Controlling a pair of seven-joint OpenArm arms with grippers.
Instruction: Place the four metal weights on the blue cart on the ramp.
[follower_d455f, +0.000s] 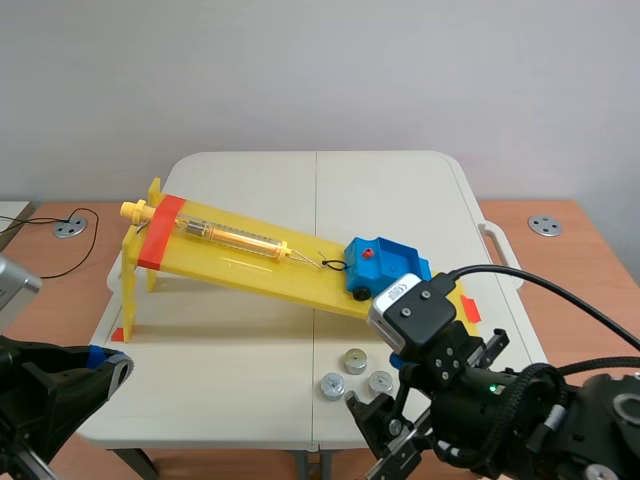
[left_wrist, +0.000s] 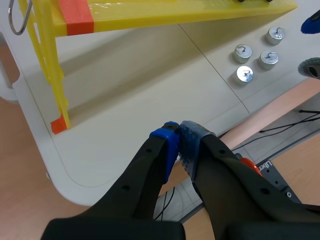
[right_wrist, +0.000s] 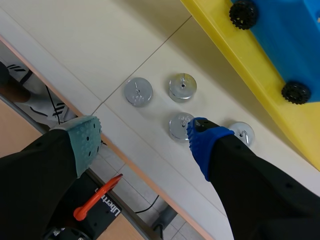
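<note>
Four small round metal weights lie on the white table near its front edge: (right_wrist: 138, 92), (right_wrist: 182, 87), (right_wrist: 180, 125), (right_wrist: 241, 133). My right gripper (right_wrist: 145, 140) hangs open over them. Its blue pad (right_wrist: 202, 137) is above the nearest two and its grey-green pad (right_wrist: 85, 142) is past the table edge. The blue cart (follower_d455f: 385, 265) sits at the low end of the yellow ramp (follower_d455f: 250, 260). Three weights show in the scene view (follower_d455f: 355, 360); the right arm hides the fourth. My left gripper (left_wrist: 177, 140) is shut on nothing, low over the table's front left corner.
An orange spring scale (follower_d455f: 235, 237) lies on the ramp, hooked to the cart. The ramp's tall legs (left_wrist: 50, 75) stand ahead of the left gripper. Brown side tables flank the white table (follower_d455f: 400, 190), and a black cable (follower_d455f: 75, 250) lies on the left one.
</note>
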